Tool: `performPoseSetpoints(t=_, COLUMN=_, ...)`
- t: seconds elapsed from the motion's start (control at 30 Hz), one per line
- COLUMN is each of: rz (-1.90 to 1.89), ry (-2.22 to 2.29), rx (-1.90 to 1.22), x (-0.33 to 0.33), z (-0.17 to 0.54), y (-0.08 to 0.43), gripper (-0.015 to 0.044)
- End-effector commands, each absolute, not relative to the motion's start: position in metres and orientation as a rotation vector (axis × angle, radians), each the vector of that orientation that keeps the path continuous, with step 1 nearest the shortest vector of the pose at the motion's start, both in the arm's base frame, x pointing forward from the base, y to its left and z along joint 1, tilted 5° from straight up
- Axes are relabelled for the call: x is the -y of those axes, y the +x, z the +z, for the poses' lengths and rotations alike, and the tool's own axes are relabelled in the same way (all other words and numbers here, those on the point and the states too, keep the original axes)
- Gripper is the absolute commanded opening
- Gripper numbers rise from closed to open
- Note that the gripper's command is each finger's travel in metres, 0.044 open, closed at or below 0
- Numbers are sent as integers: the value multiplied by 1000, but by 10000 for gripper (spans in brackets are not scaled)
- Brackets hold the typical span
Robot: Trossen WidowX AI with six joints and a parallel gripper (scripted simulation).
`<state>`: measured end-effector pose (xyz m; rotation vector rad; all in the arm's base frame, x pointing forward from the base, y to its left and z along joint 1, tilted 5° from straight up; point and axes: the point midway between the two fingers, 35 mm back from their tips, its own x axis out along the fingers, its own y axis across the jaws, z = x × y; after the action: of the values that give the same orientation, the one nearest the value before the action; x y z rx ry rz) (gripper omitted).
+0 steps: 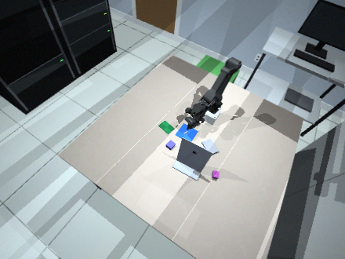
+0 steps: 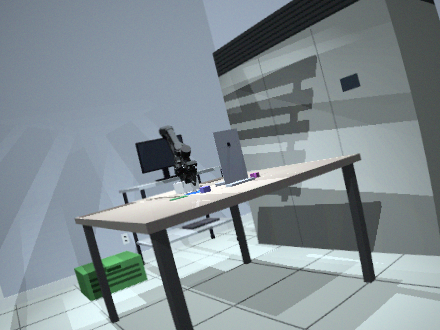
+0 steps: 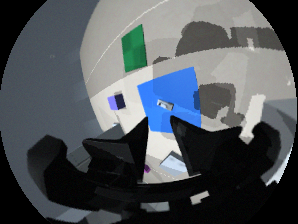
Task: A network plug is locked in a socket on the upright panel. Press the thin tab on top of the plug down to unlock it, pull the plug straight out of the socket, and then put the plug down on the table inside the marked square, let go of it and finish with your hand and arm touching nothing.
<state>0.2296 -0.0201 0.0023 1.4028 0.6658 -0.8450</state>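
The plug [image 3: 165, 105], small and pale grey, lies on the blue square [image 1: 193, 135] [image 3: 182, 82] on the table, well inside its edges. My gripper [image 1: 190, 126] [image 3: 159, 118] is partly open, with nothing between its fingers. In the wrist view its fingertips show just below the plug, with a strip of blue between; they look raised above it, though the exact height is hard to tell. The upright panel [image 1: 191, 159] [image 2: 231, 162] stands beyond the square, with a dark socket [image 1: 194, 152] [image 2: 228, 144] and no plug seen in it.
A flat green patch [image 1: 166, 127] [image 3: 134, 50] and a violet cube [image 1: 170, 144] [image 2: 205, 189] [image 3: 116, 102] lie near the blue square. A pale flat plate [image 1: 210, 146] [image 3: 174, 163] lies beside the panel, a magenta cube [image 1: 216, 174] [image 2: 255, 175] farther off. A white box [image 1: 212, 117] stands by the arm.
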Motion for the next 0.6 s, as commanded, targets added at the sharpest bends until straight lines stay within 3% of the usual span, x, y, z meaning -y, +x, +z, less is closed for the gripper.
performPoseSetpoints(t=0.0, rz=-840, ry=1408, rx=-654, x=20, z=9, y=232, gripper=156)
performPoseSetpoints(t=0.57, rz=-840, ry=1408, rx=-655, x=18, z=31, y=233, gripper=156)
